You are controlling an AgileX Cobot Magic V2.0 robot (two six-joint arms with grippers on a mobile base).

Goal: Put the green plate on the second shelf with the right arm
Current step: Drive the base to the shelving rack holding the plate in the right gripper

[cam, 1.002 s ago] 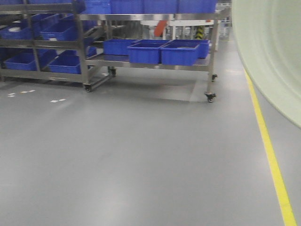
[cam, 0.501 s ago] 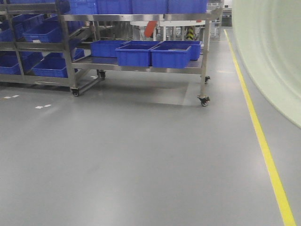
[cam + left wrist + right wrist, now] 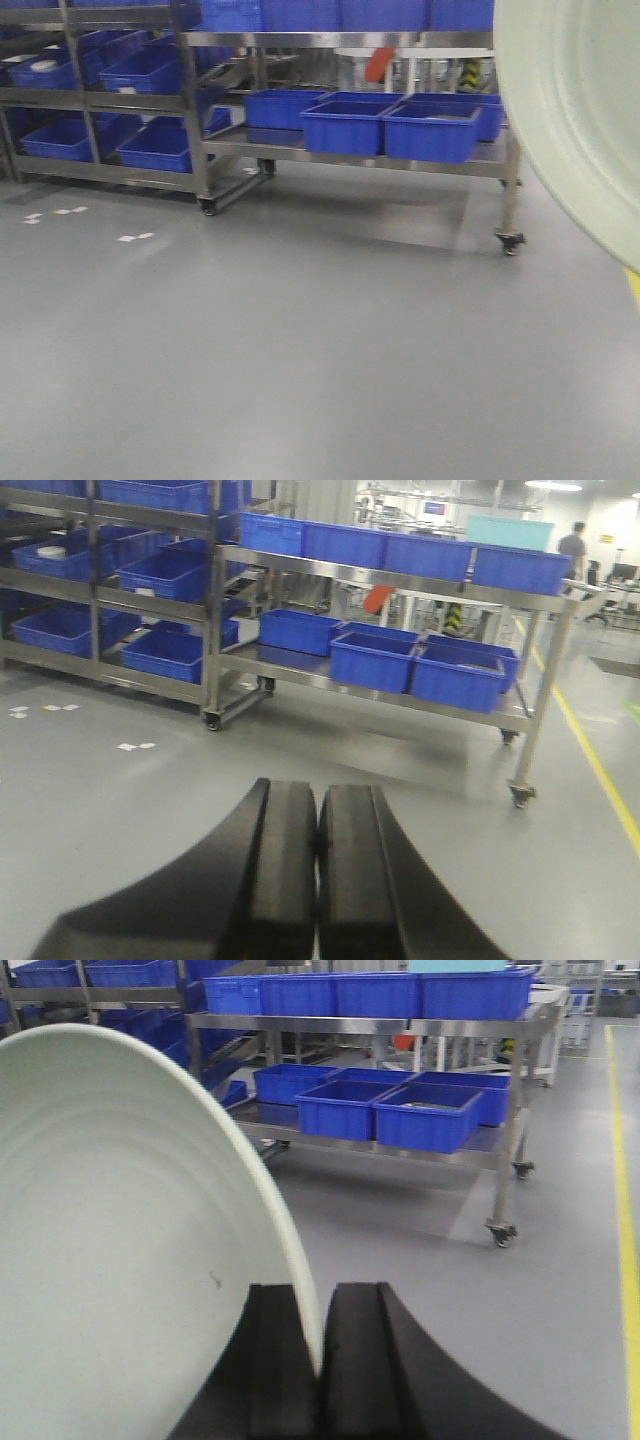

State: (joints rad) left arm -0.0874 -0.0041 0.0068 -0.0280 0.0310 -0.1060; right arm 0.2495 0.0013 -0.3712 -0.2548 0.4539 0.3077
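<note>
The green plate (image 3: 120,1240) is pale mint and stands on edge, filling the left of the right wrist view. My right gripper (image 3: 318,1290) is shut on its rim, one black finger on each side. In the front view the plate (image 3: 570,110) hangs close to the camera at the right edge. A steel shelf rack on castors (image 3: 350,40) stands ahead across the floor, with blue bins (image 3: 432,130) on its lower level and more on top. My left gripper (image 3: 318,785) is shut on nothing, above bare grey floor.
A taller steel rack (image 3: 190,100) full of blue bins stands to the left. The rack's castor (image 3: 510,243) sits on the floor at right. A yellow floor line (image 3: 625,1190) runs along the right side. A person (image 3: 573,545) stands far behind.
The front view has swung: the racks shifted left, then back right, and now look nearer. The plate stays at the right edge in the right gripper.
</note>
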